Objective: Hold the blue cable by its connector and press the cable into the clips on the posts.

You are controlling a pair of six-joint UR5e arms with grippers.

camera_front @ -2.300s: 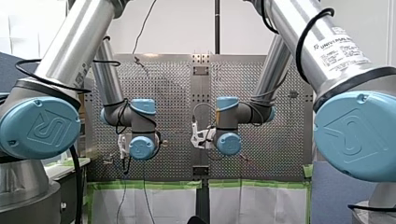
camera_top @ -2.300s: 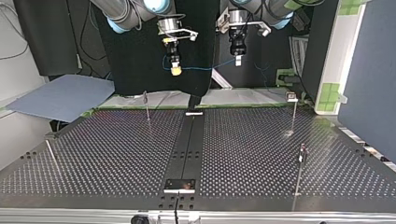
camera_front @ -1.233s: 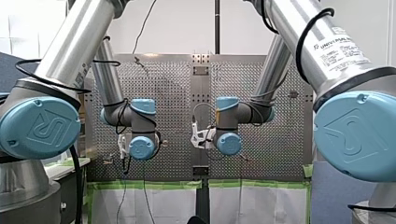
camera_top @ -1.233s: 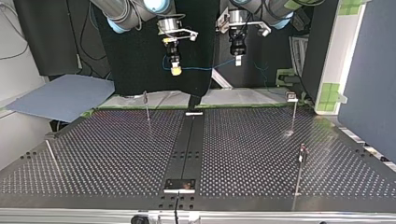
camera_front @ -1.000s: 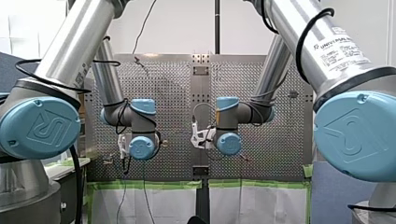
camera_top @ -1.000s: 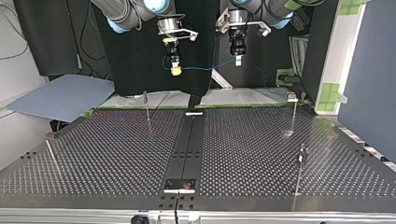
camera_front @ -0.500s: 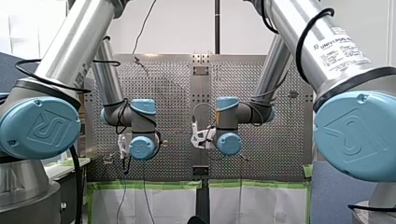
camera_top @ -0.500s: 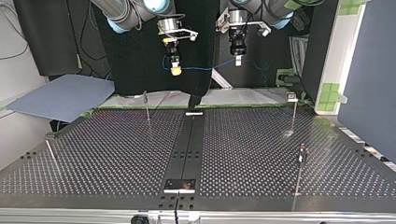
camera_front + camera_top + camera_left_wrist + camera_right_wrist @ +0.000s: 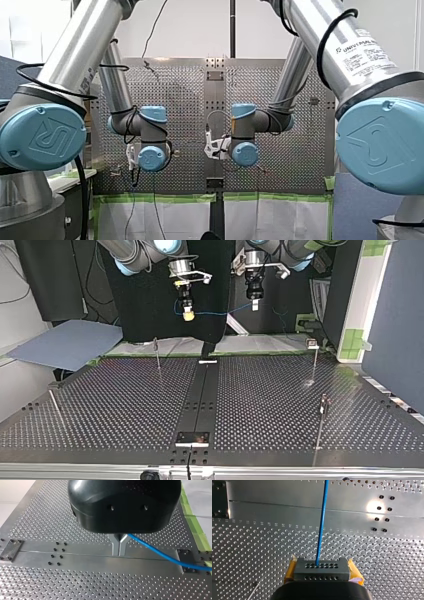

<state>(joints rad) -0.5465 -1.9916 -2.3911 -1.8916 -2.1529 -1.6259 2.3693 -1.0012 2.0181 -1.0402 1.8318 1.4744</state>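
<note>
None of the clips (image 9: 311,344) holds the blue cable (image 9: 216,313) yet, so I judge that the grasp is done and all the pressing is left. Front view: both arms meet at the frame's centre over the bench (image 9: 175,95), but their fingers are too small to read there. Top view: in the upper middle of the frame the cable hangs in the air between my right arm's fingers (image 9: 188,316), left of centre with yellow pads, and my left arm's fingers (image 9: 254,305), right of centre. The posts (image 9: 314,362) stand lower in the frame on the bench, well apart from the cable, and their clips are bare. Left wrist view: my left arm's metal fingers are pinched together on the cable, which runs off sideways above the bench. Right wrist view: my right arm's yellow-padded fingers clamp the black connector (image 9: 321,569), and the cable leads straight ahead from it.
</note>
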